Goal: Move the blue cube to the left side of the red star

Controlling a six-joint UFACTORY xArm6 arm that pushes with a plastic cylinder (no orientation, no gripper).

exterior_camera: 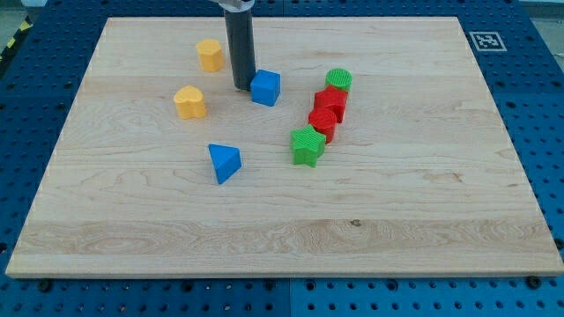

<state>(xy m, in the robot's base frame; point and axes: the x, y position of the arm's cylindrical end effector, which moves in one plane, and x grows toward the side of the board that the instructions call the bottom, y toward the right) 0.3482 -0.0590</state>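
The blue cube [266, 87] sits on the wooden board, above the middle. My tip [243, 86] is right at its left side, touching or nearly touching it. The red star [332, 102] lies to the cube's right, with a second red block [323, 121] just below it. The cube is left of the red star, a block's width or so apart from it.
A green cylinder [338, 81] sits above the red star and a green star [307, 145] below the red blocks, forming a diagonal row. A blue triangular block [224, 162] lies lower left. Two yellow blocks [210, 55] [189, 102] lie left of my tip.
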